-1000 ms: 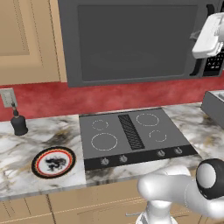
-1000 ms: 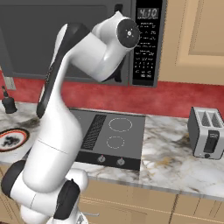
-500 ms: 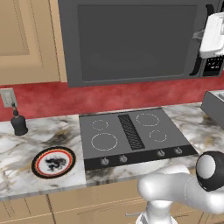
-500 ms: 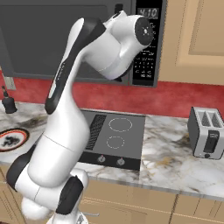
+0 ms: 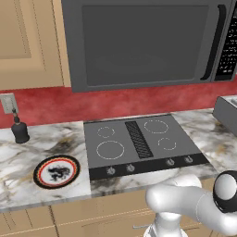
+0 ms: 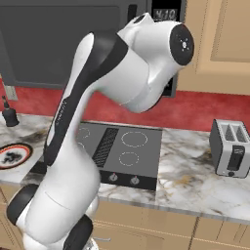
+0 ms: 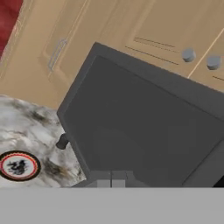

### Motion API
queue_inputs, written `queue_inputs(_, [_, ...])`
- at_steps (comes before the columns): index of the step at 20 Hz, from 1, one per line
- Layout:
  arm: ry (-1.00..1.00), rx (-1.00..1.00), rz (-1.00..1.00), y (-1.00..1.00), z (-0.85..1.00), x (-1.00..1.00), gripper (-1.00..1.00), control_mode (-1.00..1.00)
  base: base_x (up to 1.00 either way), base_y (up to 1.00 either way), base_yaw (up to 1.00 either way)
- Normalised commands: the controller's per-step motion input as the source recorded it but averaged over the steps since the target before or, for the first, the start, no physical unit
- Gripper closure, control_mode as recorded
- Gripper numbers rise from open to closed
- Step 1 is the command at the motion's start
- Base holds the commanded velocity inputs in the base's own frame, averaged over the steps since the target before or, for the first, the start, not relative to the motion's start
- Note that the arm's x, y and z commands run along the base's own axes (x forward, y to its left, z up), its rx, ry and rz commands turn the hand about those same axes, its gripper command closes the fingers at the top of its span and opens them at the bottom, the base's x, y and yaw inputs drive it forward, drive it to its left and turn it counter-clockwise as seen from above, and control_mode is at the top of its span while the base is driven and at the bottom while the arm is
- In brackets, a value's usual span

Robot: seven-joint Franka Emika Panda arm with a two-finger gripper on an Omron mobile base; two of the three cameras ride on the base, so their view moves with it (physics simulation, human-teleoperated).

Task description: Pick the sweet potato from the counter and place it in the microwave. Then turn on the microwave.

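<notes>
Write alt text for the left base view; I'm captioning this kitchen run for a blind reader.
A closed dark grey microwave hangs above a dark cooktop set in a white marble counter. A red-rimmed plate lies left of the cooktop, a small black bottle stands by the red wall, and the robot's white arm rises at lower right.

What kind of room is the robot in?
It looks like a kitchen, a computer-drawn one. There is a big microwave over a cooktop, a toaster on the marble counter, and wooden cabinets.
</notes>
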Motion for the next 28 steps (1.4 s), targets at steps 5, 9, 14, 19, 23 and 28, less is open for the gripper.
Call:
queue_inputs(5, [0.00, 0.05, 0.00, -0.99, -0.21, -0.36, 1.00, -1.00, 0.00, 0.00, 0.00])
queue_inputs(9, [0.00, 0.22, 0.00, -0.98, -0.64, 0.12, 1.00, -1.00, 0.00, 0.00, 0.00])
queue_inputs(14, [0.00, 0.20, 0.00, -0.63, -0.76, 0.20, 1.00, -1.00, 0.00, 0.00, 0.00])
queue_inputs(19, [-0.01, 0.08, 0.00, -0.09, -0.72, 0.01, 1.00, -1.00, 0.00, 0.00, 0.00])
queue_inputs(23, [0.00, 0.00, -0.02, 0.02, -0.34, 0.11, 1.00, -1.00, 0.00, 0.00, 0.00])
queue_inputs(28, [0.00, 0.00, -0.05, 0.09, -0.04, 0.48, 1.00, -1.00, 0.00, 0.00, 0.00])
